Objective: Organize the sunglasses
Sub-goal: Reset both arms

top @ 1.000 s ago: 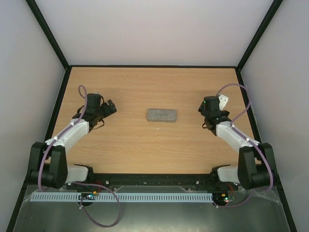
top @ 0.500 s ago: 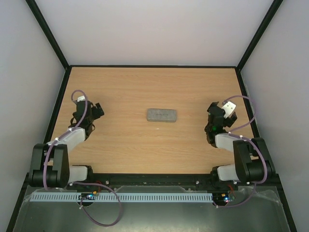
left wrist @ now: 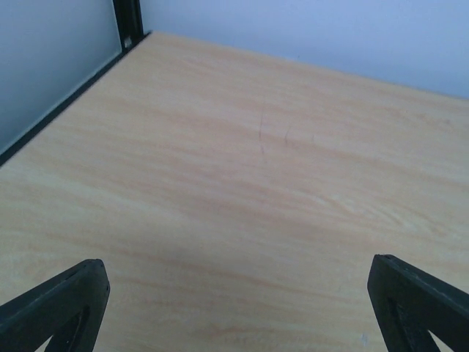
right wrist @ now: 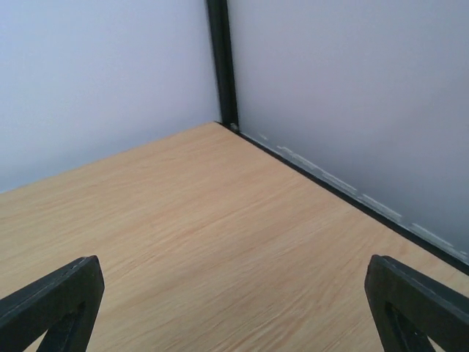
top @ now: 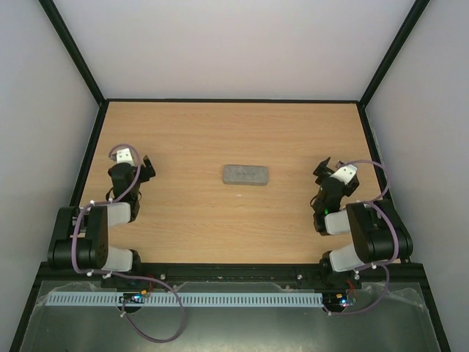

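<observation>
Only obstacle on table [top: 220, 132]: grey case [top: 245, 174], flat at mid-table, well apart from both arms; bare wood all round it, approach open from either side and from above. Wide-spread left gripper [top: 146, 167] sits near left wall [top: 51, 147] and black edge rail [left wrist: 66, 105], little room outward. Wide-spread right gripper [top: 327, 168] faces far right corner post [right wrist: 222, 66]; right wall [right wrist: 352, 110] hems it in on that side
</observation>
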Motion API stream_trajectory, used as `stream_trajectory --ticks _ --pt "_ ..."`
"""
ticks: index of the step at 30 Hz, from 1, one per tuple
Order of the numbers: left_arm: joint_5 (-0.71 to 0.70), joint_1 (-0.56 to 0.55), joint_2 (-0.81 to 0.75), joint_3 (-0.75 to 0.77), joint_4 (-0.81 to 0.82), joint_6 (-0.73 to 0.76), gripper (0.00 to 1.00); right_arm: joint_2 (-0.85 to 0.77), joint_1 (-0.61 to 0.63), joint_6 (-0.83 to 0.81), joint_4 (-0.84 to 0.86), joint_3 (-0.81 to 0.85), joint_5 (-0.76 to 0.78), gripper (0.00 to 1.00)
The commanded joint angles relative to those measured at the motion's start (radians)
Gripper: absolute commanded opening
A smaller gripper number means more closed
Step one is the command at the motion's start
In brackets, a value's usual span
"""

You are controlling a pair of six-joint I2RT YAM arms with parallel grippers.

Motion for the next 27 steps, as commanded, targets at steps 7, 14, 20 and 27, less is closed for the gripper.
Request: stream_trajectory --ticks 7,14,20,27 --pt "0.016 0.010 0.075 -0.011 0.283 0.032 0.99 0.097 0.015 -0.109 0.367 -0.094 -0.127 0.99" --pt "0.033 -0.020 0.069 -0.086 0.411 0.072 1.00 0.070 0.013 -0.098 0.303 -0.082 -0.125 0.99" --pt "0.009 -0.063 0.153 -0.093 0.511 0.127 0.99 0.073 0.013 -0.101 0.312 -0.083 -0.126 0.99" --pt "0.001 -0.064 0.144 -0.097 0.501 0.124 0.99 0.074 0.013 -0.101 0.312 -0.082 -0.126 0.99"
